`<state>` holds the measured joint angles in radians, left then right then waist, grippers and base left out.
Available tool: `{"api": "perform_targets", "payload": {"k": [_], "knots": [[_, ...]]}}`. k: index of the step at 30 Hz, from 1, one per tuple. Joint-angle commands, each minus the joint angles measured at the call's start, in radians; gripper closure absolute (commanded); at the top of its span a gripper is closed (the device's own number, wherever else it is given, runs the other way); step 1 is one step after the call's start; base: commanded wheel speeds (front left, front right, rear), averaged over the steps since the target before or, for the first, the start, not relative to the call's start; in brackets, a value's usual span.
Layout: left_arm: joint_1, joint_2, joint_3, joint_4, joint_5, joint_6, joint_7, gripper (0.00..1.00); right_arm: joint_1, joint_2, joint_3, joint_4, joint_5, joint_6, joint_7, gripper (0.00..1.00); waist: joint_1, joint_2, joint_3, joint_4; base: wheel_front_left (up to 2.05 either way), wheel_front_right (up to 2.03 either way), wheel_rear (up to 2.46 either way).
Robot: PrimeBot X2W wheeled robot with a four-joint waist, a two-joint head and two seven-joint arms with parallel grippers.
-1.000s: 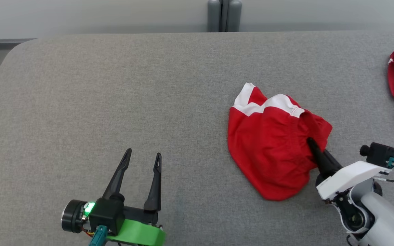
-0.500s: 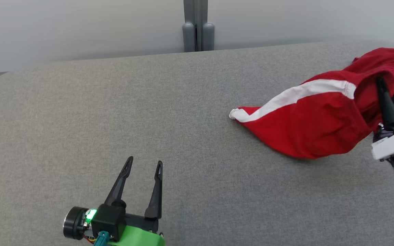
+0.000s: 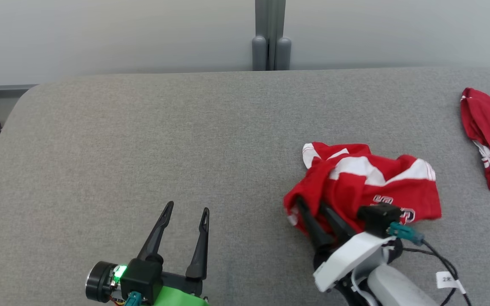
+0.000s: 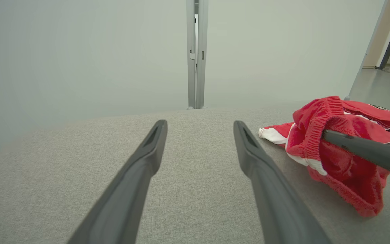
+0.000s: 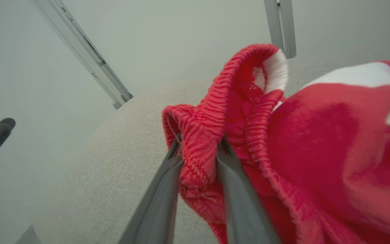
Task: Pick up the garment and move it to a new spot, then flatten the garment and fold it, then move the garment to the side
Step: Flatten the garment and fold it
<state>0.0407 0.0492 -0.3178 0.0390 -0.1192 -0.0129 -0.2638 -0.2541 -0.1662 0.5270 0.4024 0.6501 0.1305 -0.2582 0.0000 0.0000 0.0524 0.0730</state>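
Observation:
The garment (image 3: 368,187) is a pair of red shorts with white bands, lying crumpled on the grey table (image 3: 143,140) right of centre. My right gripper (image 3: 311,204) is at its near left edge. In the right wrist view the ribbed red waistband (image 5: 201,149) is bunched between the two narrowly spread fingers, touching both, and the right gripper (image 5: 200,137) is opening to release the garment (image 5: 317,135). My left gripper (image 3: 187,207) hovers open and empty at the lower left, well clear. The left wrist view shows the left gripper (image 4: 200,123) open, with the garment (image 4: 337,159) off to its right.
A second red garment (image 3: 489,131) lies at the table's far right edge. A grey post (image 3: 270,42) stands behind the table against the pale wall. The right wrist's cable with a white tag (image 3: 445,278) hangs near the bottom right. Bare grey tabletop spreads left and centre.
The camera has shifted between frames. The garment, lifted and stretched out half a second ago, now lies crumpled on the table. My right gripper's fingers stand a little further apart. The left gripper has stayed open.

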Motion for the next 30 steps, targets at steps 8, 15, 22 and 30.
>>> {"api": "perform_targets", "payload": {"k": [8,15,22,30], "knots": [[0.001,0.003,-0.001,-0.006,-0.020,0.009,0.000,0.00,-0.015,0.029,0.101,-0.054,0.053,0.000,-0.006,0.00,0.0000,0.0000,-0.007,0.031,0.00,0.00,0.00],[0.004,0.003,-0.030,0.011,-0.081,-0.004,0.000,0.00,0.049,-0.093,-0.037,-0.203,-0.034,0.000,-0.007,0.00,0.0000,0.0000,-0.004,0.013,0.00,0.00,0.00],[-0.033,0.003,-0.098,0.076,-0.054,-0.009,0.000,0.00,0.159,-0.139,-0.294,-0.287,-0.270,0.000,-0.007,0.00,0.0000,0.0000,0.015,-0.038,0.00,0.00,0.00],[-0.081,0.003,-0.211,0.176,-0.209,-0.010,0.010,0.00,0.223,-0.091,-0.415,-0.279,-0.460,0.000,-0.007,0.00,0.0000,0.0000,0.035,-0.091,0.00,0.00,0.00]]}}
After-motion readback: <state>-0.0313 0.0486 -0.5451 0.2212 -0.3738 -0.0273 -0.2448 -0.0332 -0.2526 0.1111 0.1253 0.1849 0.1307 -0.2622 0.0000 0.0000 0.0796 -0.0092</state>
